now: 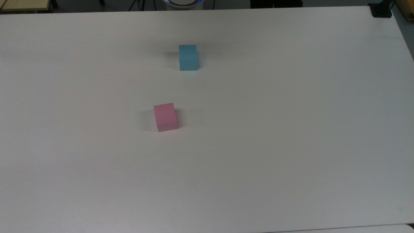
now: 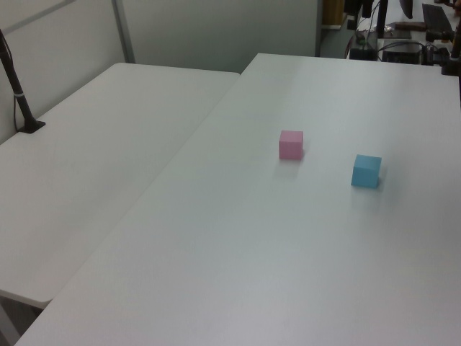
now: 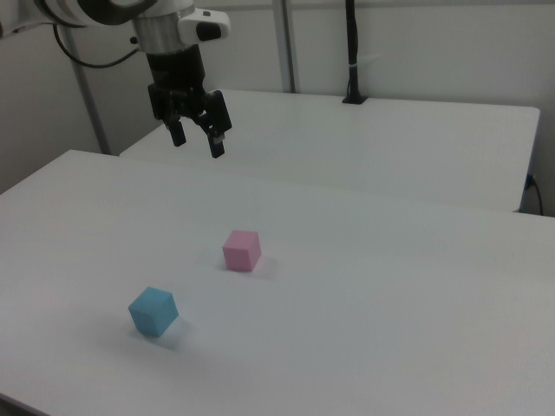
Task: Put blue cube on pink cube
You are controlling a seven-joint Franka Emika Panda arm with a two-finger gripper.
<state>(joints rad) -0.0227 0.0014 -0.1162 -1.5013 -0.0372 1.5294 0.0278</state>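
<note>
The blue cube point(image 1: 188, 57) rests on the white table point(image 1: 291, 129), toward the far middle in the top view. The pink cube point(image 1: 165, 116) sits apart from it, nearer and slightly to the top view's left. In the left view the pink cube point(image 2: 291, 144) lies left of the blue cube point(image 2: 366, 171). In the right view the blue cube point(image 3: 153, 311) is near the front left and the pink cube point(image 3: 241, 250) behind it to the right. My gripper point(image 3: 197, 141) hangs high above the table, open and empty, well back from both cubes.
A second white table point(image 2: 79, 166) adjoins on the left view's left, with a black pole clamp point(image 2: 29, 124) on it. A black clamp point(image 1: 381, 11) sits at the top view's far right corner. Desks with equipment point(image 2: 403, 36) stand beyond the table's far end.
</note>
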